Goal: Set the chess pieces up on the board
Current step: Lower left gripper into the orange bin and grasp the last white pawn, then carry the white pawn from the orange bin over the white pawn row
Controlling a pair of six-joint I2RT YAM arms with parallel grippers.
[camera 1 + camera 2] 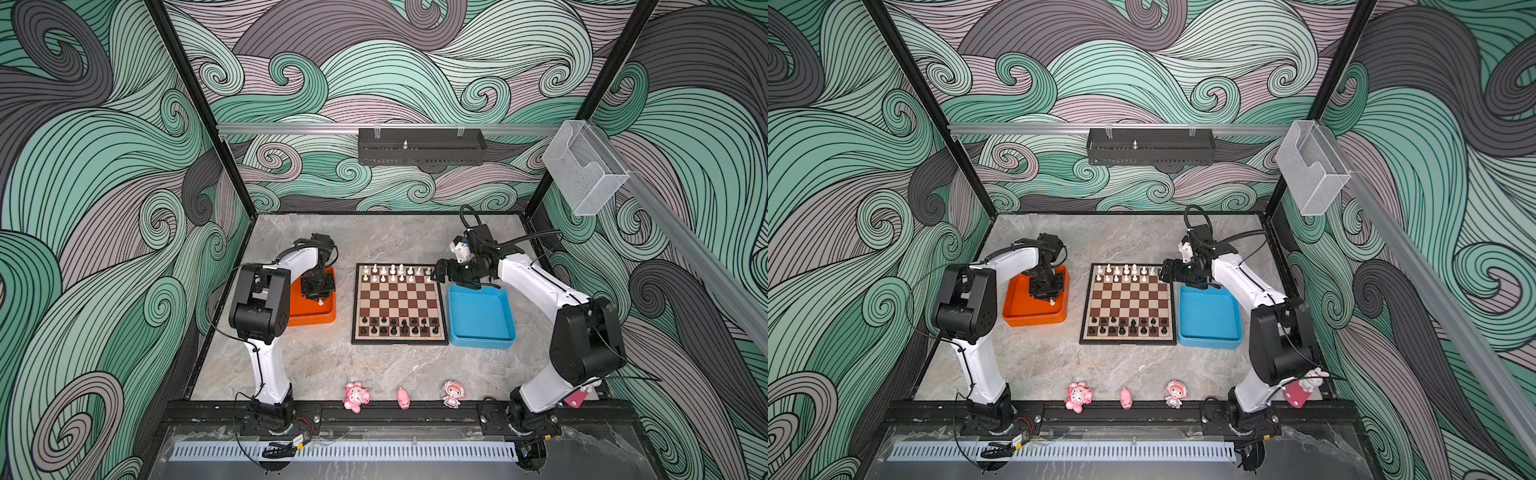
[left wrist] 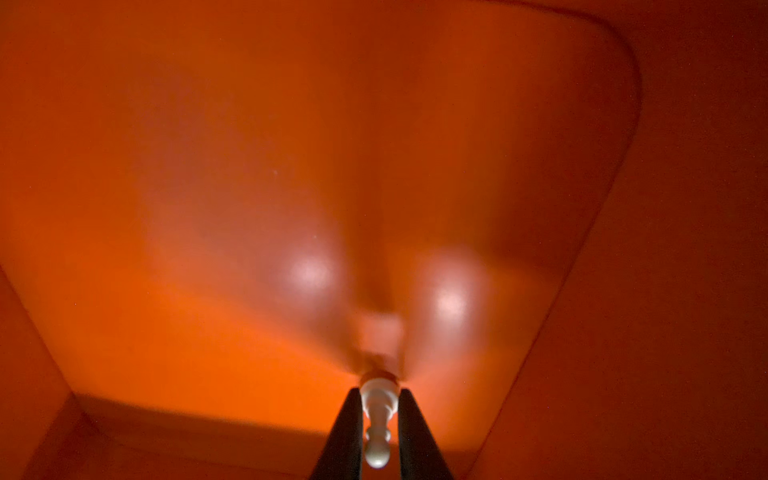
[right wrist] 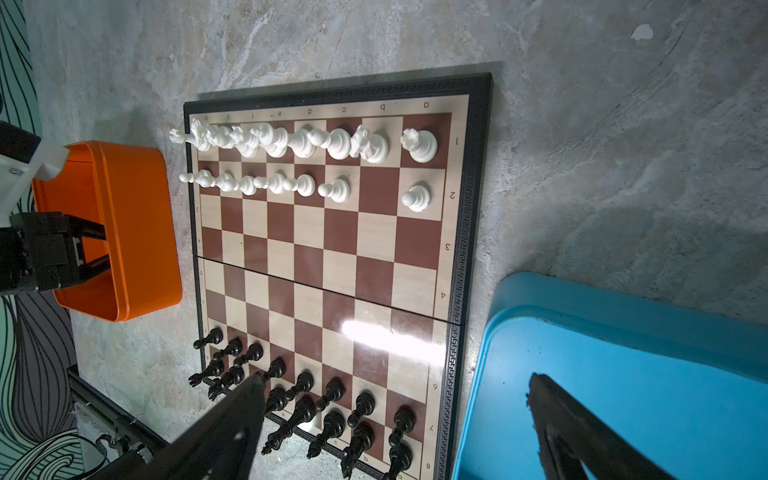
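Jaws of the left gripper (image 2: 379, 391) are pinching a small white plastic pawn (image 2: 376, 419) by the right edge of the orange rectangular plastic tray (image 1: 309, 319); the right gripper (image 1: 439, 273) is hovering, spread wide, over the far right corner of the square brown-and-cream black-framed chessboard (image 1: 400, 341), white chessmen (image 1: 392, 272) lining its far edge, black chessmen (image 1: 393, 331) its near edge

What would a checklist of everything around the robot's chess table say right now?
Surface: grey marbled table.
Job's things: board holds white pieces and black pieces; one second-row square empty.
Clutter: orange tray, blue tray, pink figurines at front edge.
Pincers: left pincer shut on white pawn inside orange tray; right pincer open by board's corner.
Cables: black cable above right arm.
Surroundings: swirly walls, clear box, black rack.
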